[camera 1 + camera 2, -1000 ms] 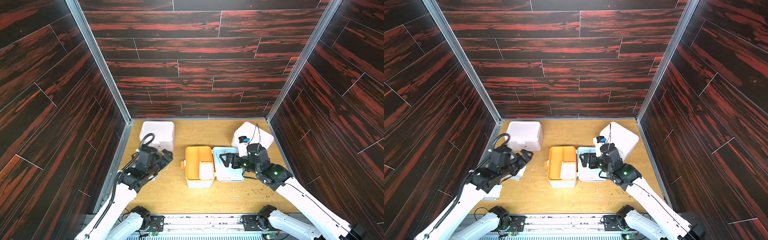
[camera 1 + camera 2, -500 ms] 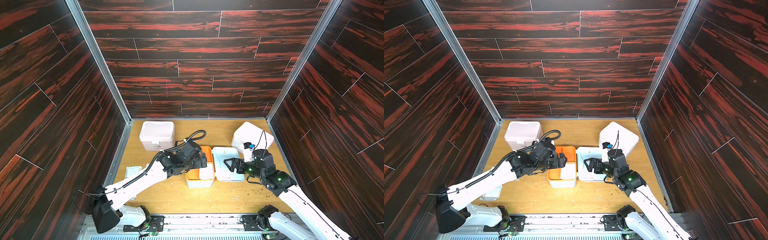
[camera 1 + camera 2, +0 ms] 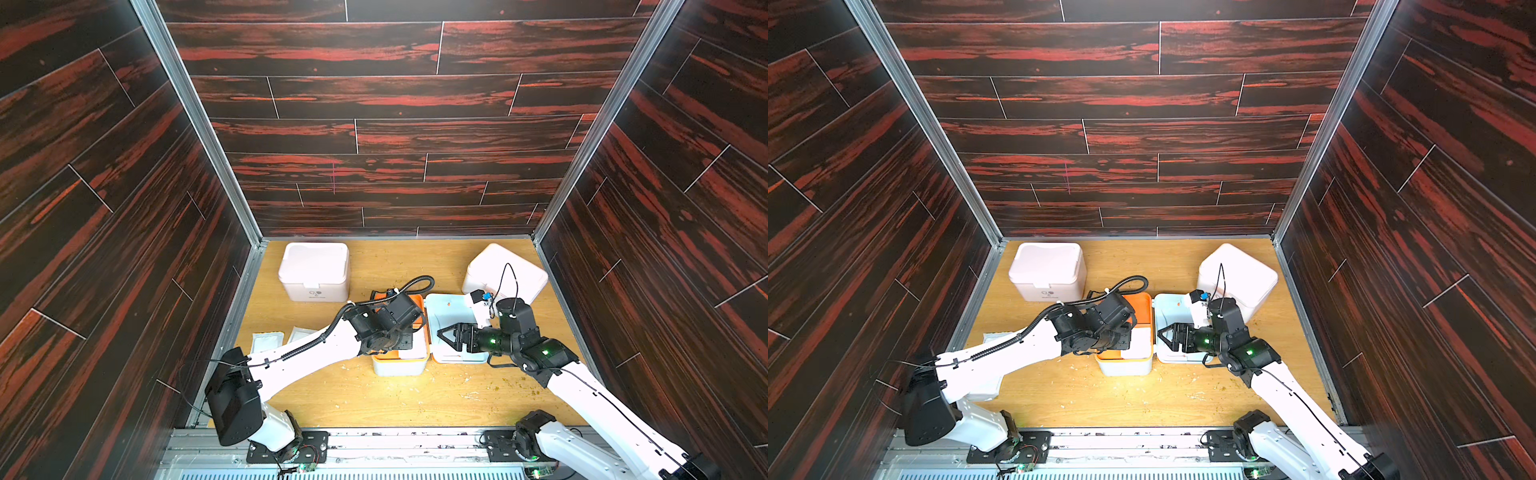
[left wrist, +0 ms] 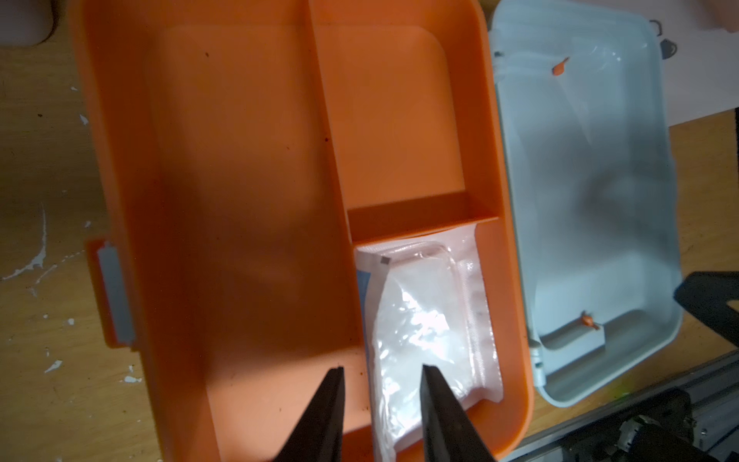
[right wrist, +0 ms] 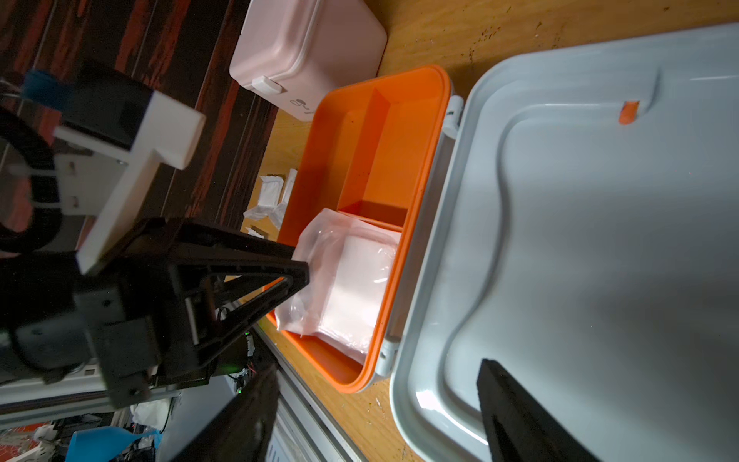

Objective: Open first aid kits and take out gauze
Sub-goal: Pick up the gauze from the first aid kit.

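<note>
Nothing legible anywhere in the scene. The closed pinkish kit [image 3: 313,270] at the back of the desk carries a small dark logo [image 3: 318,294] on its front, too small to read in either top view and blurred in the right wrist view. The gauze packet [image 4: 428,320] shows only a blue strip [image 4: 362,280] and a tiny grey square [image 4: 384,261], with no lettering to make out.

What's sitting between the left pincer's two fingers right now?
In the left wrist view, the left pincer straddles one edge of the gauze packet in the orange tray; a strip of tray floor shows too.
</note>
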You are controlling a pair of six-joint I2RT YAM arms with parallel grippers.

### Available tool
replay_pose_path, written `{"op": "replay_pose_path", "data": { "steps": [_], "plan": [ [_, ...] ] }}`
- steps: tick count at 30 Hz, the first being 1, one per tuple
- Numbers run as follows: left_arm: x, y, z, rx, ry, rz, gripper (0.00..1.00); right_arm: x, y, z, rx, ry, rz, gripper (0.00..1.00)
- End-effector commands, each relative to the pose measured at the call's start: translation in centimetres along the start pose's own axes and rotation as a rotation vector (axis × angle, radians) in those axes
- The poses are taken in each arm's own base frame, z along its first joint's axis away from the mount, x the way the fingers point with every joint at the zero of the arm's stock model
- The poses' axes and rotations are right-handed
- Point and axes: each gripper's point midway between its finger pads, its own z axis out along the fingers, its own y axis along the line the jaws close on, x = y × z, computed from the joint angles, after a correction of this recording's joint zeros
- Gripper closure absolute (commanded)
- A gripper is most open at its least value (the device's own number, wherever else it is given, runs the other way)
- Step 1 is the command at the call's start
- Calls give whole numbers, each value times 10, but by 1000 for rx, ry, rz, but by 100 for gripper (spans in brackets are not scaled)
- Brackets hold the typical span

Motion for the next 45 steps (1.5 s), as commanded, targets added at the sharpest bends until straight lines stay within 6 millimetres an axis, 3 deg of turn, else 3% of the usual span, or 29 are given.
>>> {"op": "replay_pose_path", "data": {
  "steps": [1,8,11,13,19,32,37,45],
  "plan": [
    [-1,5,-2,-18,-17,-12,69,3,4,2,-33,17,-9,19],
    [1,9,5,-44,-9,-9,71,4,4,4,-35,26,-9,18],
    [1,11,8,-53,-6,-7,74,4,5,4,-41,32,-8,10],
    [2,10,9,-56,-1,-8,82,5,5,3,-40,34,-8,2],
    [-2,10,3,-50,-18,-12,99,4,8,2,-50,33,-15,1],
    [-30,15,-54,68,-232,-107,100,-5,35,-7,-105,11,-106,1],
    [-38,43,-83,69,-347,-207,100,-5,53,-6,-140,21,-161,1],
    [-32,115,-115,-53,-495,-433,100,11,90,11,-180,93,-306,1]
  ]
}}
